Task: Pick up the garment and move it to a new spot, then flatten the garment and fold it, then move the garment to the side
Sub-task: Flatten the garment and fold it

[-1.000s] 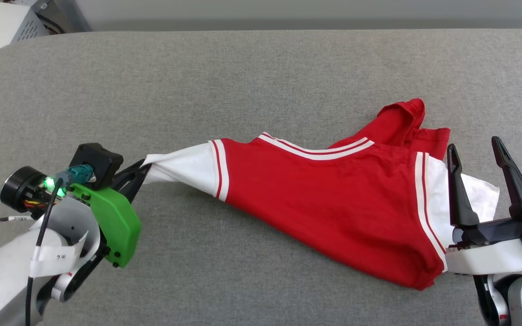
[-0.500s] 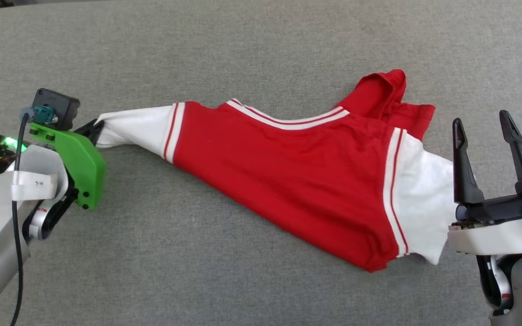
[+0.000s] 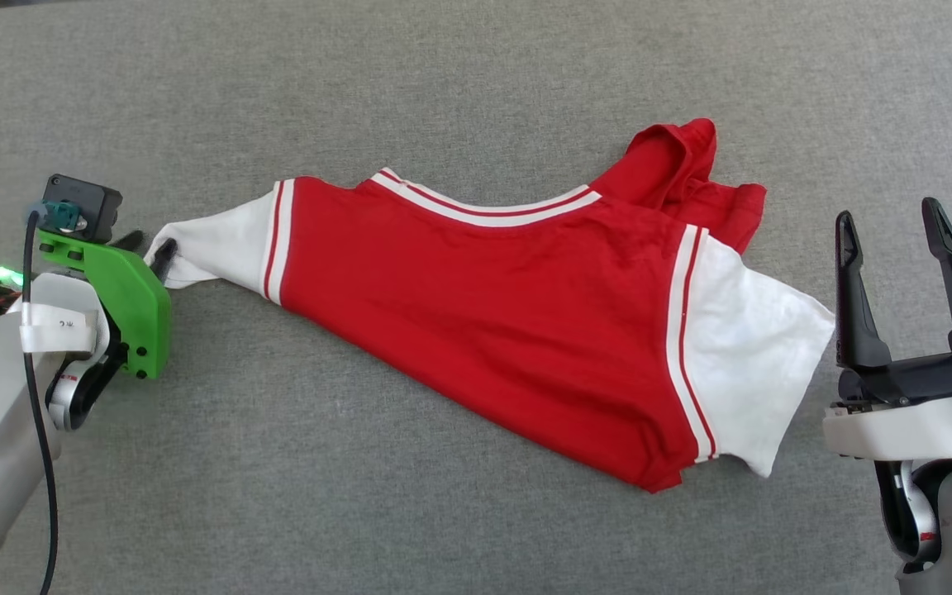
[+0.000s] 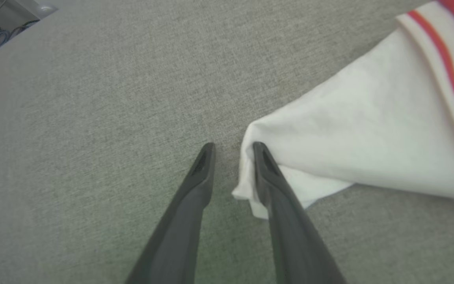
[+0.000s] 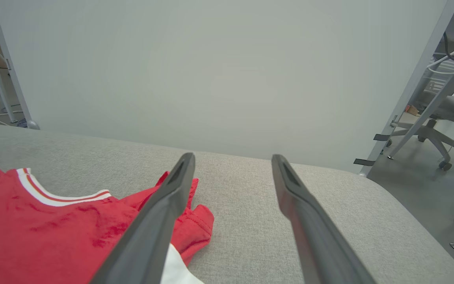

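Jaws: left gripper [image 4: 233, 146] narrowly parted, touching white sleeve [image 4: 349, 130] of soft red T-shirt [image 3: 484, 314]; right gripper [image 3: 889, 213] wide, empty; retreat without snagging.

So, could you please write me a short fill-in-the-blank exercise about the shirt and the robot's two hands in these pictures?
1. The garment lies on a ___ fabric surface.
2. Its body is red and its sleeves are ___.
3. The left hand has its fingers parted, with the sleeve tip beside one finger, not ___ them.
4. The right hand is open and holds ___.

Missing words: grey; white; between; nothing.
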